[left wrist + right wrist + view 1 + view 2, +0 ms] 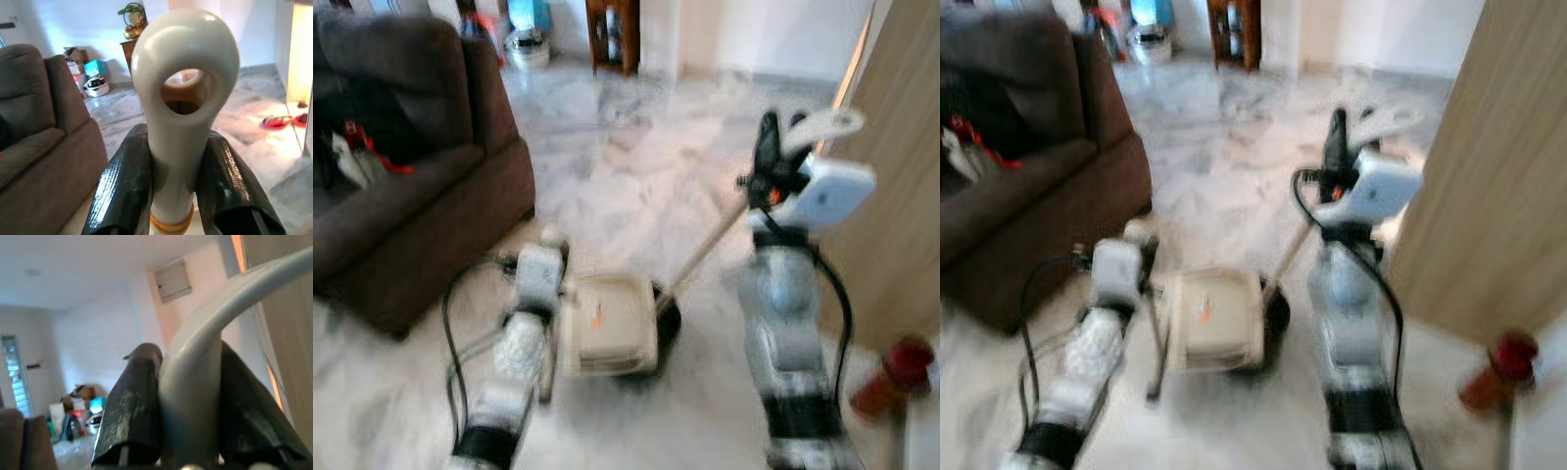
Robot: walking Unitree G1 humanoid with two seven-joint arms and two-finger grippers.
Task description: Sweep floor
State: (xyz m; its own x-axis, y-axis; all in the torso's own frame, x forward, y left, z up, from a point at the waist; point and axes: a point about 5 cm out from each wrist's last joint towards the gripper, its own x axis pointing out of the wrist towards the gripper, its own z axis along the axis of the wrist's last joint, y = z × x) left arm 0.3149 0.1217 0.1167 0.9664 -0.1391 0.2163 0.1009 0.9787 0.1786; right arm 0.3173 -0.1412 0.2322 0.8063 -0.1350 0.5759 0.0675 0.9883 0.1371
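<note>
At lower centre of the head views, the cream dustpan [609,325] rests on the pale marble floor [636,176]. Left tool [176,191] is closed on a cream handle with a ring end [183,93]. Right tool [190,406], raised at centre right, is clamped on a pale curved handle [230,308], its long shaft [705,250] slanting down to the dustpan. Dark brown sofa [401,186] occupies the upper left; a wooden panel [901,196] fills the right edge.

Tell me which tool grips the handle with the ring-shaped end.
The left tool: its black fingers clamp a cream handle ending in a round hanging loop. The right tool holds a curved grey handle.
</note>
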